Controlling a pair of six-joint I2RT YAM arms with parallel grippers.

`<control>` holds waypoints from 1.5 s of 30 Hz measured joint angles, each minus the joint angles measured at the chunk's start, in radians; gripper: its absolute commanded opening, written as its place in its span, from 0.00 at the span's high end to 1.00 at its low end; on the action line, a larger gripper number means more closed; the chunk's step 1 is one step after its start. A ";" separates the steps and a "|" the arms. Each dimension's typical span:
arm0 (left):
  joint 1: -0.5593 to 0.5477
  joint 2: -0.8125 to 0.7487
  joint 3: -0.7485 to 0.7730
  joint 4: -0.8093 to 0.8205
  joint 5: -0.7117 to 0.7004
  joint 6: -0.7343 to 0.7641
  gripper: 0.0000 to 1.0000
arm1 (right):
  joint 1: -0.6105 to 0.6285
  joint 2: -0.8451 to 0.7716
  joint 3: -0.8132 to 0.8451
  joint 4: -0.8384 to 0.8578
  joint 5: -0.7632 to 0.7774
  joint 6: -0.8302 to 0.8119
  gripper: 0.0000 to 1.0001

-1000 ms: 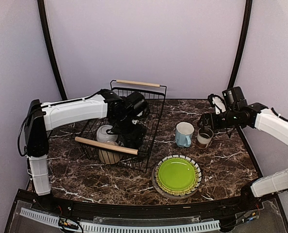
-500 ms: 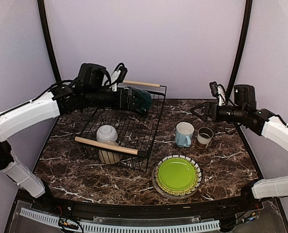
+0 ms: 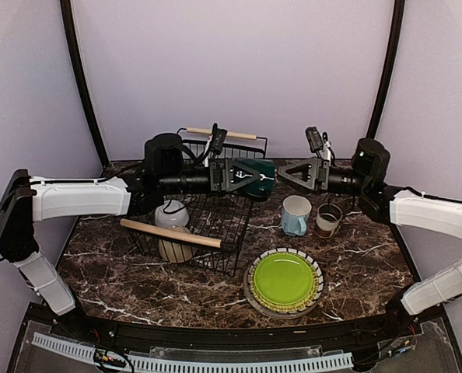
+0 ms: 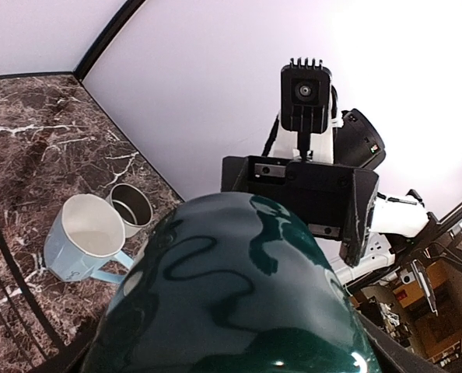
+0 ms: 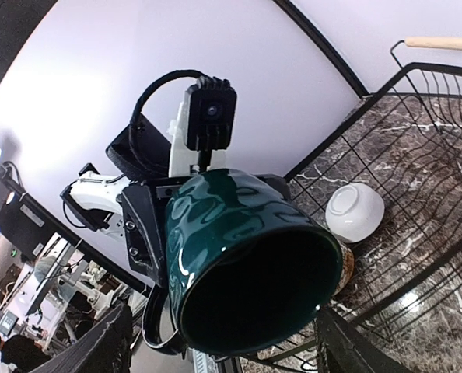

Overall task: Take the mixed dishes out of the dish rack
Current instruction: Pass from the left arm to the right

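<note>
While the left gripper (image 3: pixel 245 176) clamps the dark green mug (image 3: pixel 260 183), it lies horizontal, mouth facing the wide-open right gripper (image 3: pixel 287 172).

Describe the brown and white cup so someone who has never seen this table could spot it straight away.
Start at the black wire rack on the marble table; just to its right, two vessels stand side by side. The cup is the right-hand one, farther from the rack. It is smaller than the light blue mug beside it, and is white above, brown below and dark inside.
</note>
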 measured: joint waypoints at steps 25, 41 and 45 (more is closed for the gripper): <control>-0.075 0.035 -0.026 0.069 -0.031 0.246 0.61 | 0.066 0.260 -0.038 0.714 -0.097 0.645 0.87; -0.087 -0.025 -0.032 -0.025 -0.122 0.381 0.01 | 0.054 0.249 -0.042 0.705 -0.152 0.653 1.00; -0.082 -0.077 -0.043 -0.041 -0.144 0.381 0.01 | 0.012 0.179 -0.054 0.618 -0.160 0.568 1.00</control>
